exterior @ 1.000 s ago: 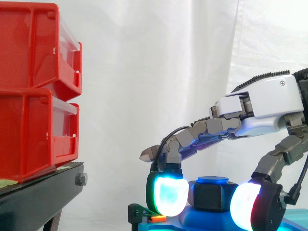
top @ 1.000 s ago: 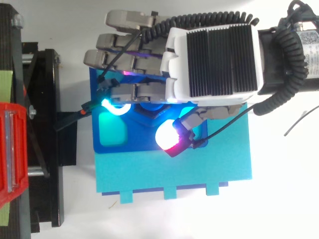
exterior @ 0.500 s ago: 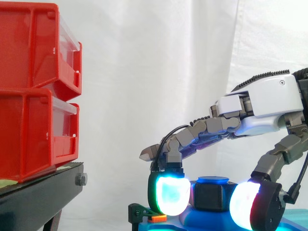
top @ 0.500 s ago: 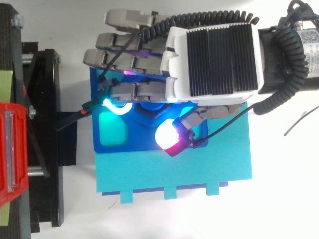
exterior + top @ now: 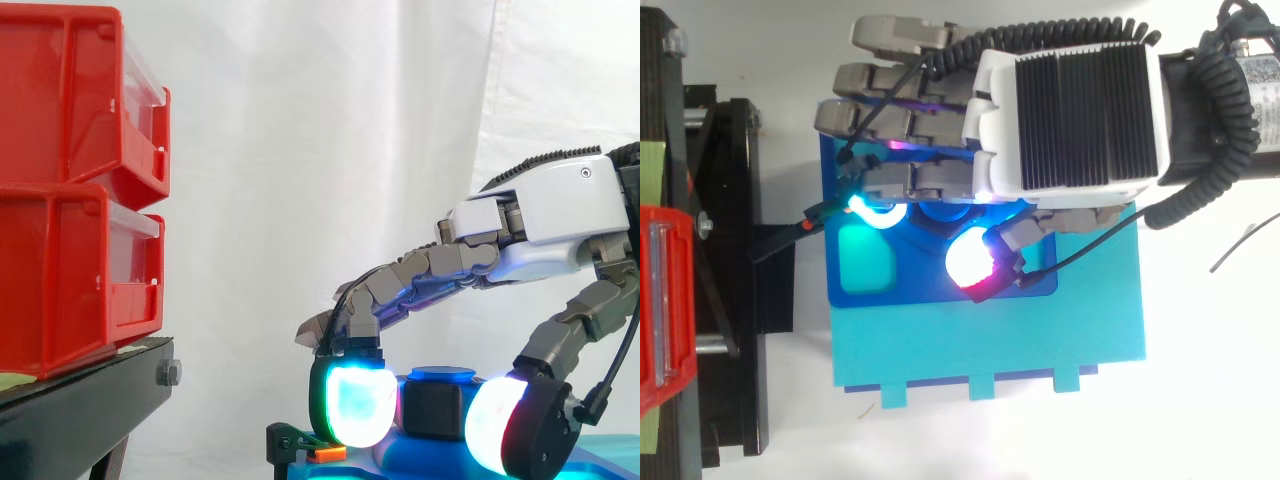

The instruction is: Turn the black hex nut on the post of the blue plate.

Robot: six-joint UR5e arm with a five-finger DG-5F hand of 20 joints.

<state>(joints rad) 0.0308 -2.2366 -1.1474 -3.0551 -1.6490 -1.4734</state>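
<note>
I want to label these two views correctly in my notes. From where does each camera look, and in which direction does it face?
Side view: beside the work at about its height, looking level across it toward the white curtain; the hand comes in from the right, its pads on either side of the black hex nut.
Top view: above the work, looking straight down on the blue plate; the hand's back and wrist enter from the right.
Shared: the hand, the blue plate, the red bins and the black stand.
</note>
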